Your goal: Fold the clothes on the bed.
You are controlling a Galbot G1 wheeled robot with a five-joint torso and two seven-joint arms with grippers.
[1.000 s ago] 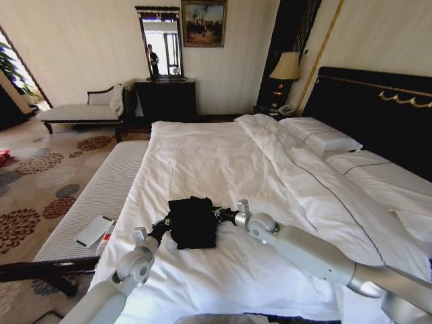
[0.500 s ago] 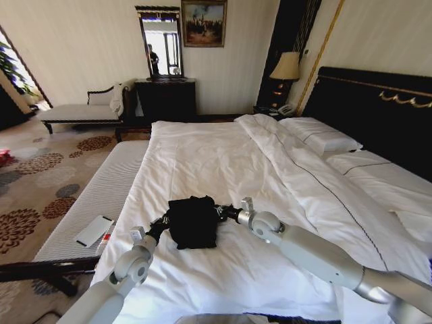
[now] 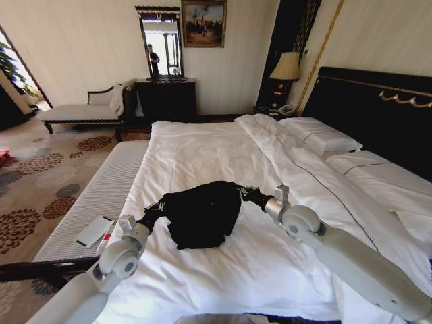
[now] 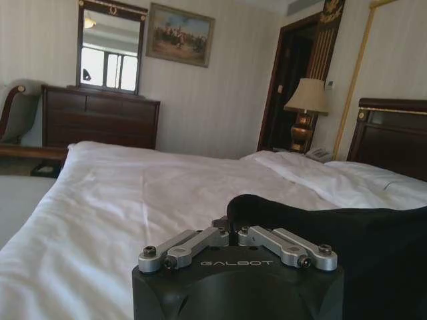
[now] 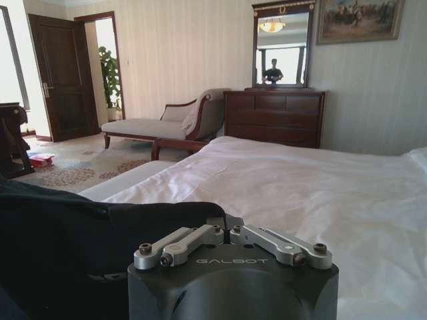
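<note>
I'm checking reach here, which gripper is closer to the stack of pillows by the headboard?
Right. The right gripper holds the black T-shirt on its edge toward the pillows; the left gripper holds the opposite edge, farther from them.

Black soft fabric T-shirt (image 3: 201,212) hides its chest lettering in folds; both pincers' fingertips are buried in its cloth, and picture edges crop it in both wrist views.

My arms: glossy silver-white shells, rounded joints. Wrist housings black, "GALBOT" lettering, grey metal linkages, dark screws.
</note>
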